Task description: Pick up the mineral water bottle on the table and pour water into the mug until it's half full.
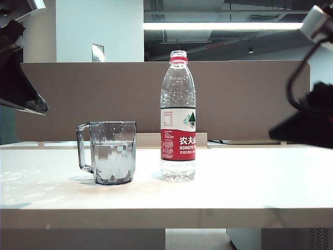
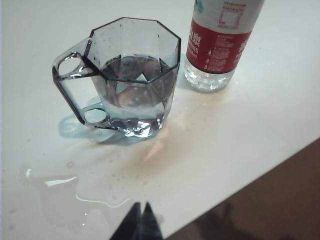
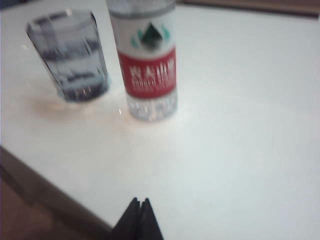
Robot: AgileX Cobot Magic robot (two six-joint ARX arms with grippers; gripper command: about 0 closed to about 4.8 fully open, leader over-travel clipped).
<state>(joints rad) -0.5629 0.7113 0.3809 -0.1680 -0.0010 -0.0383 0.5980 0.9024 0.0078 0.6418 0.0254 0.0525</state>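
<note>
Left end effector point(image 2: 141, 220) closed, puddle point(image 2: 70, 192) beside mug point(image 2: 132, 75)

I see the mineral water bottle point(image 1: 178, 117) clear, with a red neck ring and a red-and-white label — green mountain logo, white characters on the red band. The mug point(image 1: 112, 152) is smoky grey, faceted, see-through. The table point(image 1: 250, 182) reads off-white — both grippers' fingertips black.

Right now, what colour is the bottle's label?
Red with white text, white upper band and green mountain logo on the bottle; clearest in exterior view.
</note>
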